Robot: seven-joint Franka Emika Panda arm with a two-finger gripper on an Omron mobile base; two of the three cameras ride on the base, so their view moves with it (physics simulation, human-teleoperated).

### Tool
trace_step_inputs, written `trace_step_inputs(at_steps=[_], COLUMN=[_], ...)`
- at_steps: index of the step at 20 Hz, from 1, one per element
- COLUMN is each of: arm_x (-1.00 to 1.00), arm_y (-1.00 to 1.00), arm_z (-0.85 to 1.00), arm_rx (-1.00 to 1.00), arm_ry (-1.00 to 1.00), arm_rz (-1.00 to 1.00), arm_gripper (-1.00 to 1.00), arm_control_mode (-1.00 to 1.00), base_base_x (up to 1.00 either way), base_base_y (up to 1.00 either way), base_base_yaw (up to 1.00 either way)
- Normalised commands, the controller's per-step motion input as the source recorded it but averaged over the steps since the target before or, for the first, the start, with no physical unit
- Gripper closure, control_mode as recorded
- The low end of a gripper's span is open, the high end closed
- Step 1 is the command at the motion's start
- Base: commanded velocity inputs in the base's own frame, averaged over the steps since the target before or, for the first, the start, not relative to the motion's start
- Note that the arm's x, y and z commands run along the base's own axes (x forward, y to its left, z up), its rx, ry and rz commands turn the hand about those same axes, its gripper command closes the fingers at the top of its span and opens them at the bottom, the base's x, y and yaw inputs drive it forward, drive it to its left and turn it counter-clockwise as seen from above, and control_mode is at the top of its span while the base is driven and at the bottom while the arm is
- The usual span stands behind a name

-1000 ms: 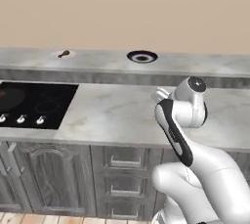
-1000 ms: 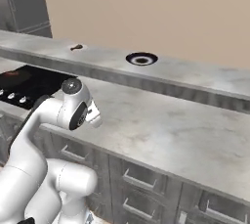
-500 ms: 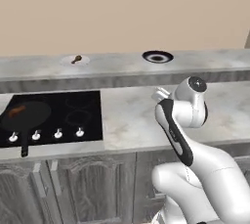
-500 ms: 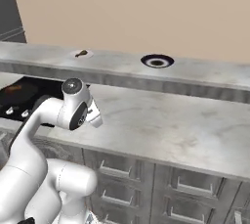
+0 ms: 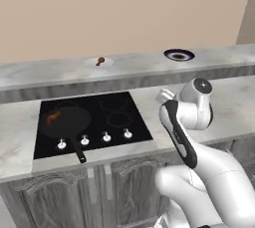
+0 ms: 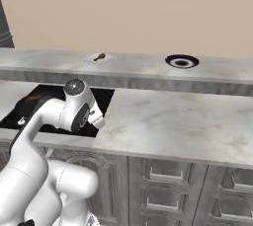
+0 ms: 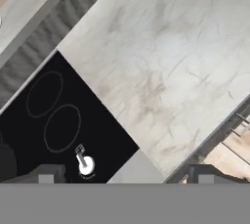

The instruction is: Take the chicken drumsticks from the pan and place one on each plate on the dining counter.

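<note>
One drumstick (image 5: pixel 54 117) lies in the pan (image 5: pixel 65 122), another on the whitish plate (image 5: pixel 98 62); pincer (image 7: pixel 124 175) released.

You'll find no readable text, brand, number or label anywhere. The hob (image 5: pixel 89 117) is plain black glass, bearing only thin ring outlines for its burners. Its white knobs (image 5: pixel 106 137) along the front edge are unmarked. The small pale symbol beside one knob (image 7: pixel 86 164) is too tiny to make out.
</note>
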Motion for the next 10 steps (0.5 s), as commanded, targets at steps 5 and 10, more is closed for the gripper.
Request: trace_step_inputs(at_steps=[5,10], arm_x=[0.0,0.0], arm_y=[0.0,0.0], arm_z=[0.0,0.0], arm_rx=[0.0,0.0], arm_ry=[0.0,0.0], arm_rz=[0.0,0.0], arm_gripper=[-1.0,-1.0], arm_control_mode=[1.0,1.0], base_base_x=[0.42,0.61], base_base_y=[0.47,0.14], base_base_yaw=[-0.07,0.0])
